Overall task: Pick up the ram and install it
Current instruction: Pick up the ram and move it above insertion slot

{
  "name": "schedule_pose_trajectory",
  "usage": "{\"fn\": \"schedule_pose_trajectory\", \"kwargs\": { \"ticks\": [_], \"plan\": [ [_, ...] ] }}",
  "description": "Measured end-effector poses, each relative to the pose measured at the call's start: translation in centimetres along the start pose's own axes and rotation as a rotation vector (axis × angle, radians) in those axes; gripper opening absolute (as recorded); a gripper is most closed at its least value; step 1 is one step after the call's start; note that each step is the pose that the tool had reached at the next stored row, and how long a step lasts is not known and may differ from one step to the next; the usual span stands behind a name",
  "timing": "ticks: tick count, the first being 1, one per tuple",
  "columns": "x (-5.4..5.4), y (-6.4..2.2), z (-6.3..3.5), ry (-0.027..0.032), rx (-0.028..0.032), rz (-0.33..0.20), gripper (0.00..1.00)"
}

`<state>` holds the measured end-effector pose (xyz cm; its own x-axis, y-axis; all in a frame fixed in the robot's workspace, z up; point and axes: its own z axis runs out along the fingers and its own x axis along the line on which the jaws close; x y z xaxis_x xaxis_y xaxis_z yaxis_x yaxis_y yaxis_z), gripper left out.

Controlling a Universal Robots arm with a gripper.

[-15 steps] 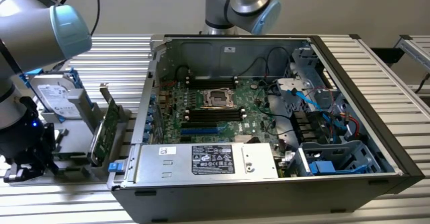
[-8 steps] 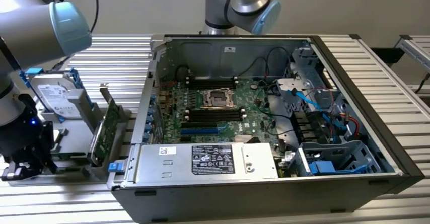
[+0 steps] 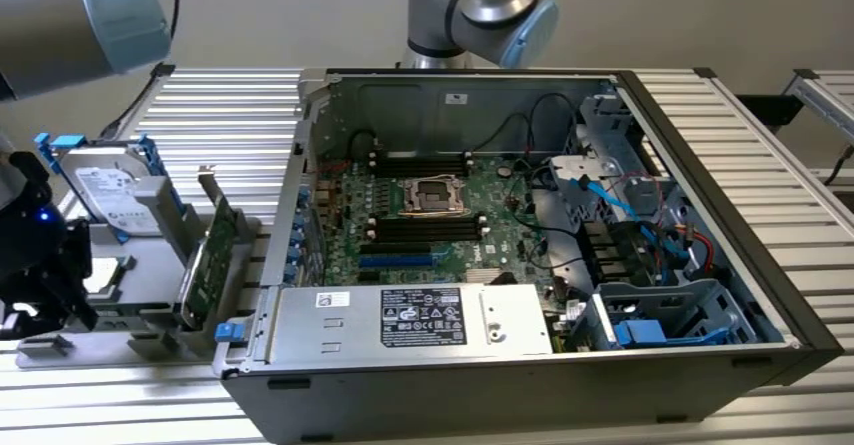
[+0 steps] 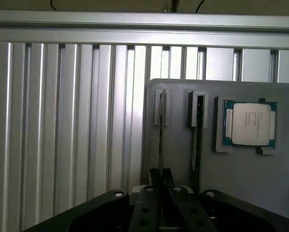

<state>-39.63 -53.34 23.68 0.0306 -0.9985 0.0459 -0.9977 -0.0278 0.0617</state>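
Grey holder (image 4: 251, 174) | gripper (image 4: 160, 176) straight above holder, pointing down | clamped on ram (image 4: 160, 140) being lifted upright out of holder slot

The exterior view looks steeply down over the open computer case (image 3: 400, 105). The wrist view faces past the gripper (image 4: 160, 191), close onto the gray parts holder (image 4: 241, 179), which the 2 share.

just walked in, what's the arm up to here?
One robot arm is on a RAM install. Its gripper is down over the grey parts tray beside the open PC case, closed on the thin RAM stick, which is being lifted edge-on out of a tray slot. A processor chip lies in the same tray. The stick has not reached the motherboard yet.
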Motion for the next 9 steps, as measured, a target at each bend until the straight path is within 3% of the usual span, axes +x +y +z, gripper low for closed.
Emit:
{"fn": "schedule_pose_trajectory", "kwargs": {
  "ticks": [4,9],
  "plan": [
    [0.1,-0.18,-1.81,-0.0001,-0.0035,0.0,0.14],
    [0.2,-1.36,-3.85,-0.0004,-0.0142,-0.001,0.14]
  ]
}}
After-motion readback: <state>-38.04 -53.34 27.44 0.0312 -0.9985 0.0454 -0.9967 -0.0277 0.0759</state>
